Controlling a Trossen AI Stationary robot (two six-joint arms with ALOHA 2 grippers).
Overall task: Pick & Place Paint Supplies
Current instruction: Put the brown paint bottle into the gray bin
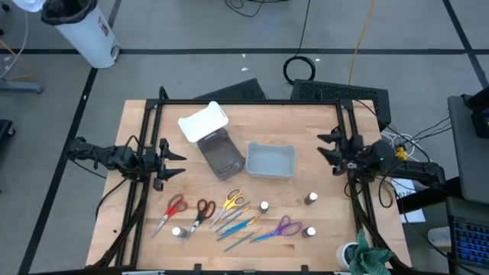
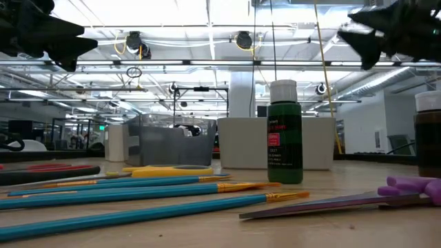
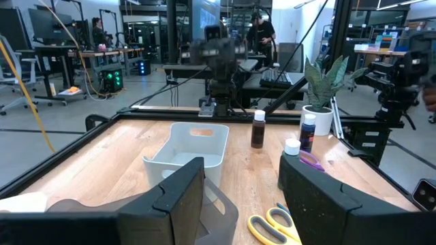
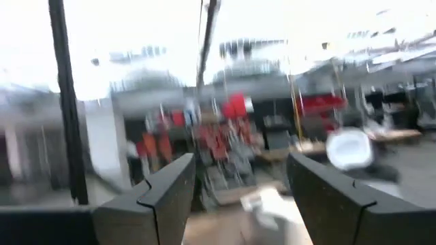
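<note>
Two tools raised above worktop [image 1: 153,122], both open, both empty: left tool [image 1: 177,163] at left edge, fingers [image 3: 178,194] parted with clear gap; right tool [image 1: 324,149] at right edge, fingers [image 4: 163,194] likewise parted.

Four scissors along front half of worktop: red pair [image 1: 173,208] farthest left, dark-handled pair [image 1: 203,210] just beside it, yellow pair [image 1: 231,202] near centre, purple pair [image 1: 286,226] farther right. Brushes [image 1: 237,229] in loose fan between yellow and purple scissors, teal and blue handles, some orange; seen low as long teal handles [image 2: 138,187] lying flat, bristles toward right.

Four capped bottles, upright, well apart: one [image 1: 177,231] at front left by red scissors, one [image 1: 264,206] at centre behind brushes, one [image 1: 312,198] toward right, one [image 1: 310,231] just beside purple handles. Green bottle [image 2: 284,134] with white cap prominent in low view.

Grey bin [image 1: 270,160] at centre of worktop. Dark box [image 1: 221,156] just left of bin, white lid [image 1: 203,122] tilted up behind it. Potted plant [image 1: 365,258] at front right corner.
</note>
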